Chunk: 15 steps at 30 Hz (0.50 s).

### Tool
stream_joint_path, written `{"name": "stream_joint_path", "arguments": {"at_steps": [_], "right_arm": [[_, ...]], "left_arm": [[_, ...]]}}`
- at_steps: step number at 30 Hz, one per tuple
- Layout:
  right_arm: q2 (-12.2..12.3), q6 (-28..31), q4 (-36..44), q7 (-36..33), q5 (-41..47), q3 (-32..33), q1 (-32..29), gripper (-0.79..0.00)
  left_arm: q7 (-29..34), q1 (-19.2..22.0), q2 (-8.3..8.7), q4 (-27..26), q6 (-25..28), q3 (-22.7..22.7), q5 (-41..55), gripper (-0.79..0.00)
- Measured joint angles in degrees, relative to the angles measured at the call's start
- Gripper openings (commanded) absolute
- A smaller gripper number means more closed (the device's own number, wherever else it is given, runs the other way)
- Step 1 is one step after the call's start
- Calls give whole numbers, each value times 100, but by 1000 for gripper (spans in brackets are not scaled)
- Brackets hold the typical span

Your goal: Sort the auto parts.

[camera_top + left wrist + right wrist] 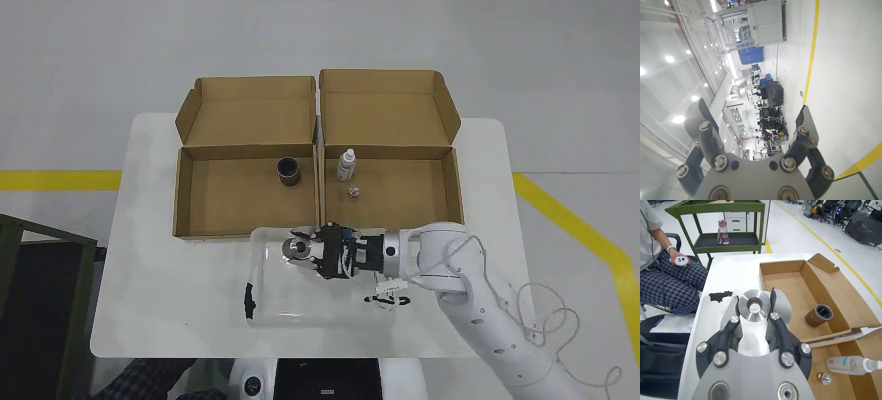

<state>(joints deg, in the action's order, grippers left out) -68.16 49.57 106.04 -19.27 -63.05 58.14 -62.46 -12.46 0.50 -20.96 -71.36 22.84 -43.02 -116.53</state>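
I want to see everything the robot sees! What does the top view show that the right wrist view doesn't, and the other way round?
Top view, not the right wrist view: the long white arm.
Right wrist view, not the top view: a pink water bottle.
Both: the right end effector shut on a metal ring, the dark cylinder in the left box, and the spray bottle.

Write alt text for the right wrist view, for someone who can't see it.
The right gripper is shut on a shiny metal ring above a white table. Beside it, an open cardboard box holds a dark cylinder; a second box holds a spray bottle and a small metal part.
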Motion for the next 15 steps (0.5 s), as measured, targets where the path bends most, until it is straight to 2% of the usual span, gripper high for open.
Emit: {"name": "stream_joint_path", "arguments": {"at_steps": [15], "right_arm": [[-13, -263, -165, 615, 358, 93, 103, -785]], "left_arm": [[0, 0, 0, 0, 0, 0, 0, 0]]}}
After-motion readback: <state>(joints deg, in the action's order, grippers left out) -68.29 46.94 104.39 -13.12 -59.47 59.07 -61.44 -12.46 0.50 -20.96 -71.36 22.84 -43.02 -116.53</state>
